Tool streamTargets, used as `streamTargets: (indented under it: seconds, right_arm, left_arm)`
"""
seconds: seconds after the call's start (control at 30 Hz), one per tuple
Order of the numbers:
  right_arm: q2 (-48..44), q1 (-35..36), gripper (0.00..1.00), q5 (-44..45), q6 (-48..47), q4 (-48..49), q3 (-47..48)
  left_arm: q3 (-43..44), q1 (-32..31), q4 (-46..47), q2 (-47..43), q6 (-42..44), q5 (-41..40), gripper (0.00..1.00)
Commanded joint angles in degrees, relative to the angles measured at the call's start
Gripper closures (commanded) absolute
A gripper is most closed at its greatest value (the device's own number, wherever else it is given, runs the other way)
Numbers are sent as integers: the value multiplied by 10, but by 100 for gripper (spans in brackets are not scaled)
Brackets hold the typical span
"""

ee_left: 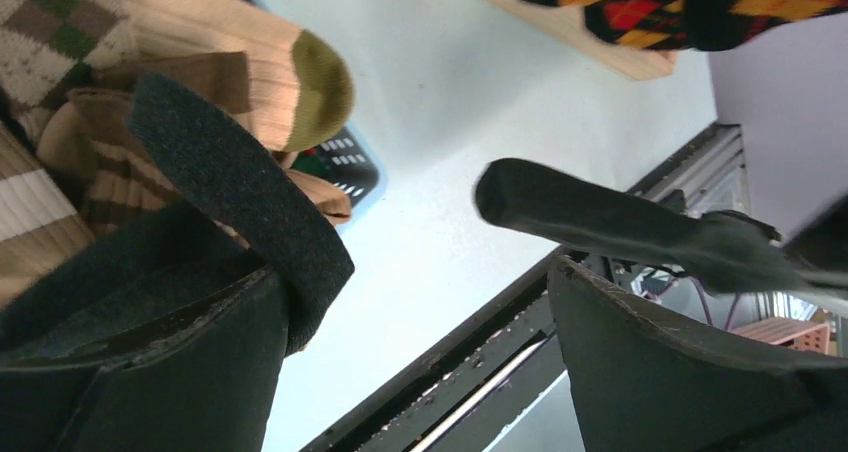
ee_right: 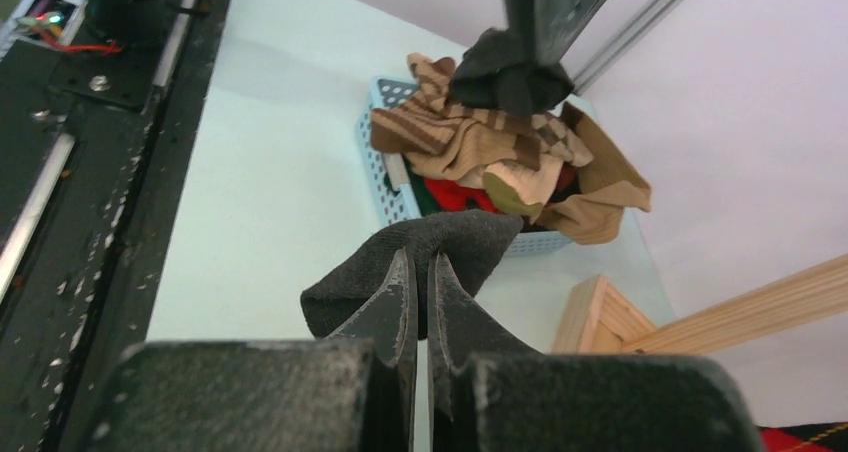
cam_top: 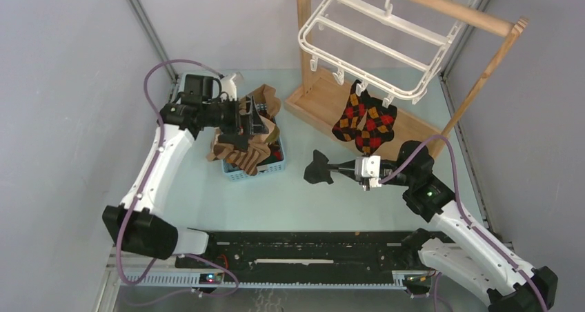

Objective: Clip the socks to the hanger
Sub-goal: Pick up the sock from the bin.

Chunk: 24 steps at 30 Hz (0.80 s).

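The left arm (cam_top: pixel 162 161) rises from the lower left, wrist bent rightward, and the left gripper (cam_top: pixel 256 122) has its fingers (ee_left: pixel 150 372) spread wide. The right arm (cam_top: pixel 459 222) reaches from the lower right toward centre frame, its right gripper (cam_top: pixel 338 167) pinching a black sock (cam_top: pixel 318 168).

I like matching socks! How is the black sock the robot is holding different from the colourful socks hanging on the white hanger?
The black sock is plain; the argyle socks have red, orange and yellow diamonds. The black sock is single, pinched in the jaws of the right gripper; the argyle socks are two, hanging clipped on the hanger. Both are socks with black in them.
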Motion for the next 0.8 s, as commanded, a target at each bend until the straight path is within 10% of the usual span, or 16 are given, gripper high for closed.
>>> streamTargets:
  seconds: [0.0,0.27,0.6,0.77]
  right_arm:
    - [-8,-22,100,-79,-61,-67,16]
    - [-5,-35,100,-82,-95,-111,46]
    - [-2,-39,100,-67,-84,-121,55]
    - [-7,-39,100,-59,-86,-128,55]
  left_arm:
    - [20,-2,35,-51,16,75,3]
    - [-29,-57,138,-87,70,109,3]
    - [-11,-33,15,12,47,-258,1]
    - [-41,-18,120,-62,33,-140,2]
